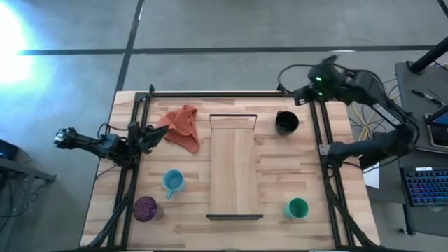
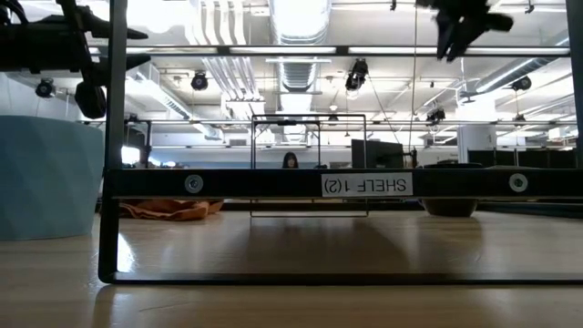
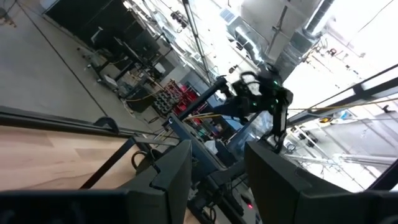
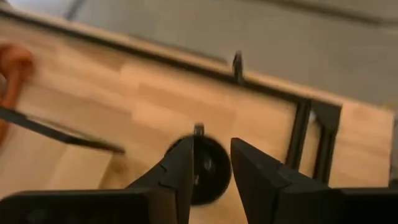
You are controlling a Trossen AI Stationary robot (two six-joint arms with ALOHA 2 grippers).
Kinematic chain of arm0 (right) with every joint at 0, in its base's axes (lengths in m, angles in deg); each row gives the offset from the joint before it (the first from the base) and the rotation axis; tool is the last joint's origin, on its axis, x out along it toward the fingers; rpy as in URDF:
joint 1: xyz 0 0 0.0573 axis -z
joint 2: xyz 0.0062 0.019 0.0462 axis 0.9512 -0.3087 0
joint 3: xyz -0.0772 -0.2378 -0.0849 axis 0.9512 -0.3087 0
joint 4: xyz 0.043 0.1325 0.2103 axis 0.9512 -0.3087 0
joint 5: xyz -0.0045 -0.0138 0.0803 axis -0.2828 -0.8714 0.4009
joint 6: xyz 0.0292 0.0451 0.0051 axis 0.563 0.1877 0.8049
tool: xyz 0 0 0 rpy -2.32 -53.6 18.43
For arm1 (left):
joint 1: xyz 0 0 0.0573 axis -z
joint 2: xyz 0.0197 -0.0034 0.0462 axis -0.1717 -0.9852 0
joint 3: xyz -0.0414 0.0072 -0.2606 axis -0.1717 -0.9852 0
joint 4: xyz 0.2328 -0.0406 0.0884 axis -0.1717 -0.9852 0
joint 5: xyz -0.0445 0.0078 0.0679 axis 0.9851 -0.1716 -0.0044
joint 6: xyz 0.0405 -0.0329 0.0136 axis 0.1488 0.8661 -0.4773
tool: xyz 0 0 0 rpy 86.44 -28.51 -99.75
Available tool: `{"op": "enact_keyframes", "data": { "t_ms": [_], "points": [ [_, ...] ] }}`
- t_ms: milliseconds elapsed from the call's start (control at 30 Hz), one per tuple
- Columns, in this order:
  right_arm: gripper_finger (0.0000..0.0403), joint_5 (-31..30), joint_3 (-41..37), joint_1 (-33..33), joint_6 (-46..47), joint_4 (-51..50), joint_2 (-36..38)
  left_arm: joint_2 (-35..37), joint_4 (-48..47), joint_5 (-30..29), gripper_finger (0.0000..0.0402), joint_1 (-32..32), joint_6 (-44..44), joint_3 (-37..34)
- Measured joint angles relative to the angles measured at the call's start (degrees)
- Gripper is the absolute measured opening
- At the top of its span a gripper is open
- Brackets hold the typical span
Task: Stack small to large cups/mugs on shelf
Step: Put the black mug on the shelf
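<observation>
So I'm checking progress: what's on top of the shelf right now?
Nothing: the shelf shows bare wood. The black cup, blue mug, purple cup and green cup all sit on the table around it.

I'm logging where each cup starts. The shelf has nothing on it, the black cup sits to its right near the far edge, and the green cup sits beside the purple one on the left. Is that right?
Not quite. In the high view the green cup stands alone on the right of the shelf, near the front edge. The light blue cup is the one beside the purple cup on the left. The shelf is bare and the black cup is to its right, as you said.
</observation>
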Motion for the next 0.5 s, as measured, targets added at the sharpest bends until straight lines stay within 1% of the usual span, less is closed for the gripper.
{"op": "enact_keyframes", "data": {
  "t_ms": [67, 167, 267, 333, 500],
  "points": [
    [0.0110, 1.17, -0.19, 0.85, -0.14, -2.25, -3.37, 0.00, 0.02, 0.01, 0.0135, 0.00, 0.34, -0.02],
    [0.0125, 1.12, -1.05, 1.14, -0.55, -7.71, -8.95, 0.09, -0.15, 0.01, 0.0135, 0.00, 0.52, -0.02],
    [0.0144, -1.80, -2.44, 1.17, -2.65, -11.51, -13.56, 0.11, -1.72, 0.03, 0.0135, 0.00, 2.80, -0.02],
    [0.0159, -2.14, -3.76, 1.15, -3.80, -11.08, -14.60, 0.09, -3.58, 0.05, 0.0135, 0.00, 4.83, -0.04],
    [0.0191, 1.33, -8.42, 1.15, -5.64, -7.69, -14.53, 0.07, -8.05, 0.02, 0.0135, 0.00, 7.84, -0.15]
  ]
}}
